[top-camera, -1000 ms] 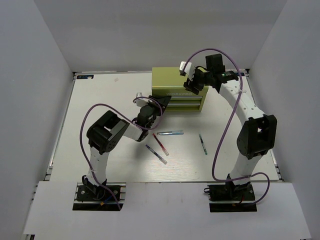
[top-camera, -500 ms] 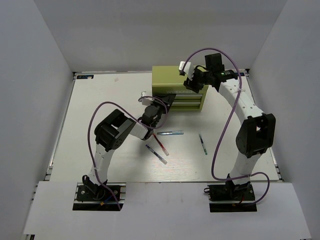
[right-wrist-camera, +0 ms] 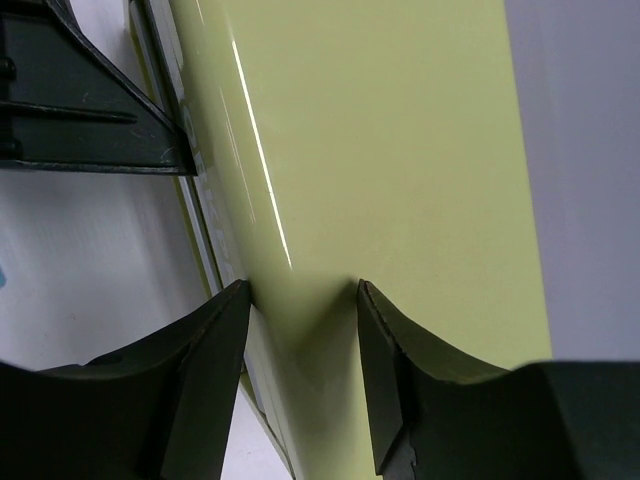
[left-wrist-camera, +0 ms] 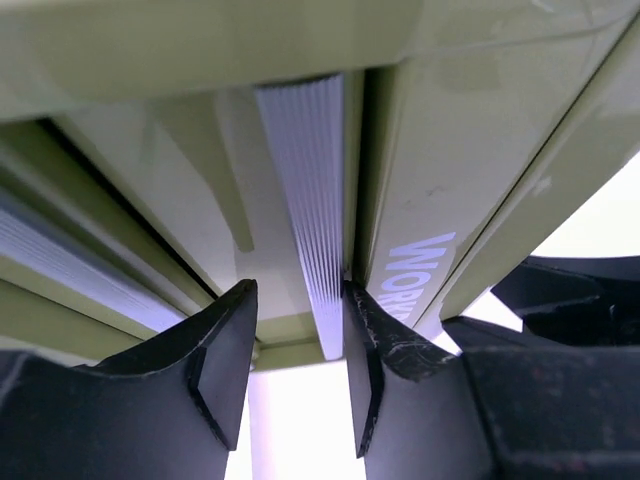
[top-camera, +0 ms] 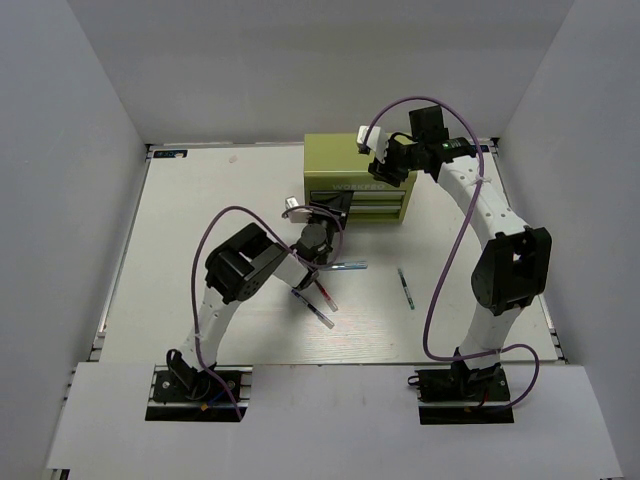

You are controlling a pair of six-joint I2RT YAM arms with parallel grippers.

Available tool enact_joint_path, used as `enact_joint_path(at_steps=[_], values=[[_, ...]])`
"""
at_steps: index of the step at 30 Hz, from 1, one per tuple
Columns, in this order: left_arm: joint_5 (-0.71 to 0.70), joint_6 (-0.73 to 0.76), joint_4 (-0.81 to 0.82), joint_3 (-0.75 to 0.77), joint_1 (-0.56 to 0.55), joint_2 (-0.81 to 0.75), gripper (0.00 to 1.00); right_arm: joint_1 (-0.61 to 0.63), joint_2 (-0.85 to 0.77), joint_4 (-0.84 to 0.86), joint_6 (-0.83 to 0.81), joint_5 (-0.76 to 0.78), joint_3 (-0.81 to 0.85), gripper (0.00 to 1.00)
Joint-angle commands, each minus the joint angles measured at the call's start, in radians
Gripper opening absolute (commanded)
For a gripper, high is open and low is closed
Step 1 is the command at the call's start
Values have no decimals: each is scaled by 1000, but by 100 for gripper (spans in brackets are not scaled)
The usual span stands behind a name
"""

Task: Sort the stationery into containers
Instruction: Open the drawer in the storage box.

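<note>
Over the last second the left arm has swung toward 3 o'clock across the tabletop (top-camera: 200, 220) and brought the left pincer (left-wrist-camera: 300, 290) right up to the front of the yellow-green chest (top-camera: 335, 160), which stands at the 12 o'clock side. The jaws have been narrowing as it goes. In the wrist view they now stand partly apart around a drawer's ribbed silver handle strip (left-wrist-camera: 310, 200). One finger (left-wrist-camera: 375, 340) is against the strip and the other has a gap beside it, so the handle is bracketed but not yet clamped. The right pincer (right-wrist-camera: 300, 292) has barely shifted. It sits at the chest's top front edge near the 1 o'clock corner with its jaws spread astride that edge, a little narrower than a moment ago. Whether it presses on the metal I cannot tell. All four pens have stayed put on the tabletop at the chest's 6 o'clock side: the pale blue-silver pen (top-camera: 340, 266), the red pen (top-camera: 322, 290) and the dark grey pen (top-camera: 317, 315) just below it, and the dark teal pen (top-camera: 405, 288) off toward 4 o'clock, well apart from the others. This looks like the step that opens a drawer, with one arm likely steadying the chest while the other pulls. No pen is in a drawer yet, so the sorting proper is still to come.
</note>
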Motion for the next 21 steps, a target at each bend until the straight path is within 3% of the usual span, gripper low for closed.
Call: enact_joint_path(at_steps=[1, 11, 21], values=[[-143, -20, 85, 30, -11, 2, 48, -9, 36, -65, -1, 52, 22, 51], [-278, -30, 252, 113, -42, 107, 26, -9, 45, -103, -2, 65, 43, 49], [-240, 82, 387, 70, -42, 150, 0, -12, 85, -180, -22, 64, 94, 48]])
